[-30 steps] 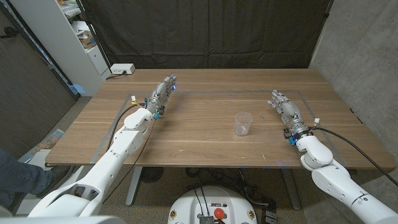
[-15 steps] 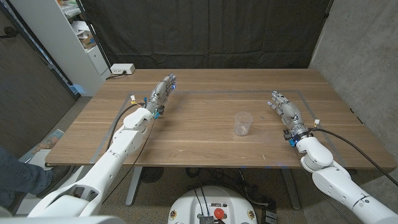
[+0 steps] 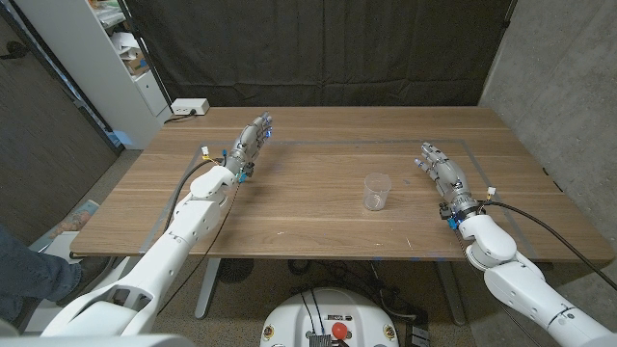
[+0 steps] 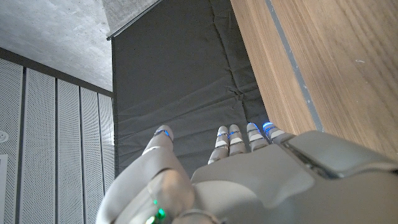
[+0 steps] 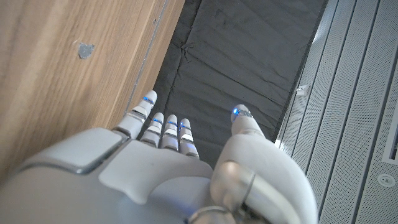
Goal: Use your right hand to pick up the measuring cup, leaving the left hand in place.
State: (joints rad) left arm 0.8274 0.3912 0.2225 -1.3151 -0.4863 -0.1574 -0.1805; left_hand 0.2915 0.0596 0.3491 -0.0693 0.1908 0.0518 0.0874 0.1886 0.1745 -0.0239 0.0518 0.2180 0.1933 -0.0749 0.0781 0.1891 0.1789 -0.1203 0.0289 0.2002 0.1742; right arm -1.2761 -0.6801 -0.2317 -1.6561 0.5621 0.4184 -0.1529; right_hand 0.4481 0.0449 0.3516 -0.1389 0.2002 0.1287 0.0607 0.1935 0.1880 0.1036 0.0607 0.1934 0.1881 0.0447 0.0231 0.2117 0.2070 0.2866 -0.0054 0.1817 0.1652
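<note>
Clear plastic measuring cup [image 3: 377, 191], upright, empty

Clear plastic measuring cup [image 3: 377, 191], matt wooden table [image 3: 308, 217]

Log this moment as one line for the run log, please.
phase: pre-grasp | right hand: open, apart from measuring cup | left hand: open, holds nothing | cup: upright on table
</note>
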